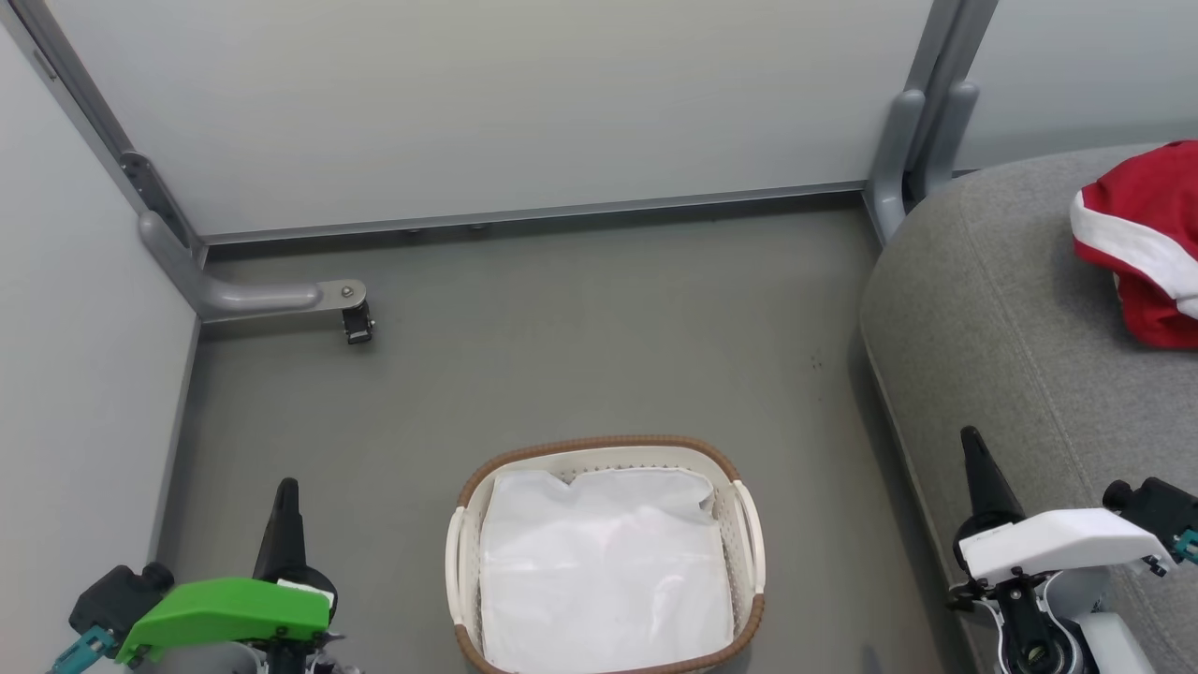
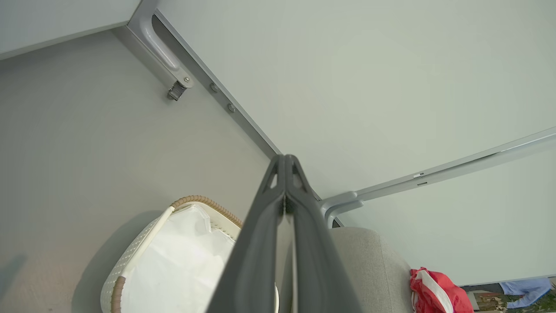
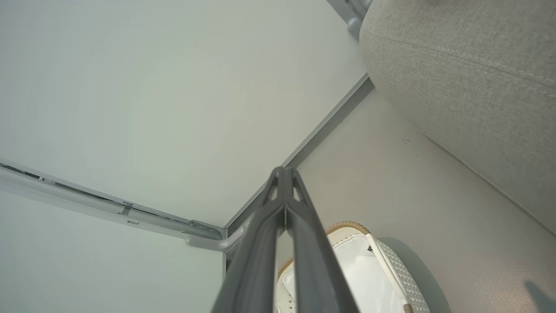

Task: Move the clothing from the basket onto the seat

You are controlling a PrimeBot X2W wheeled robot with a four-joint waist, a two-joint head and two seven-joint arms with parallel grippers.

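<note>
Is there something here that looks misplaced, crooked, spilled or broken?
Nothing stands out. The small oval white plastic basket with brown woven rim stands upright on the floor, holding just its slightly rumpled white fabric liner. The bright red garment with white stripes lies bunched on the large grey fabric seat.

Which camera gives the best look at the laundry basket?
The head view: the basket shows almost whole from above, with the white liner inside. The left wrist view shows one end at its bottom edge; the right wrist view shows a corner of rim and handle.
</note>
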